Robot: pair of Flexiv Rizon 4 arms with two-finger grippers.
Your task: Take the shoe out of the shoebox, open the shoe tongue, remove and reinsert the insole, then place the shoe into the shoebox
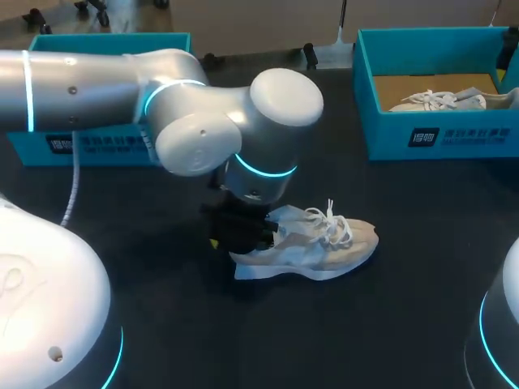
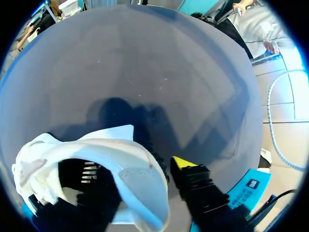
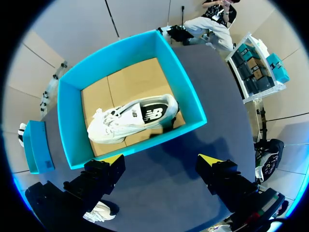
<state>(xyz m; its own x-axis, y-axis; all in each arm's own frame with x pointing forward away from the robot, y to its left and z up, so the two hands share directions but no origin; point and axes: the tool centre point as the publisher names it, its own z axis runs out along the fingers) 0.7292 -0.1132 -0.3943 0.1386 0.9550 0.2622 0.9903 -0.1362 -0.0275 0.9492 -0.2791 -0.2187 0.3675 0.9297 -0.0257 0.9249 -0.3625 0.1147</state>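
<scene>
You'll find the shoe (image 1: pixel 316 247) out on the table (image 1: pixel 422 308), near the middle: a beige sneaker with loose white laces, heel to the left and toe to the right. The teal shoebox (image 1: pixel 430 89) stands open at the far right, and a second shoe (image 3: pixel 133 118), white, sits upright inside it.

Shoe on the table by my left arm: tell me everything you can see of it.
The shoe is a pale beige sneaker with a white sole and loose white laces. It sits on the dark table, toe toward the right arm's side, heel at the left gripper, which meets its heel collar; grip unclear. The opening looks dark inside. A pale flap rises beside it, tongue or insole I cannot tell.
</scene>
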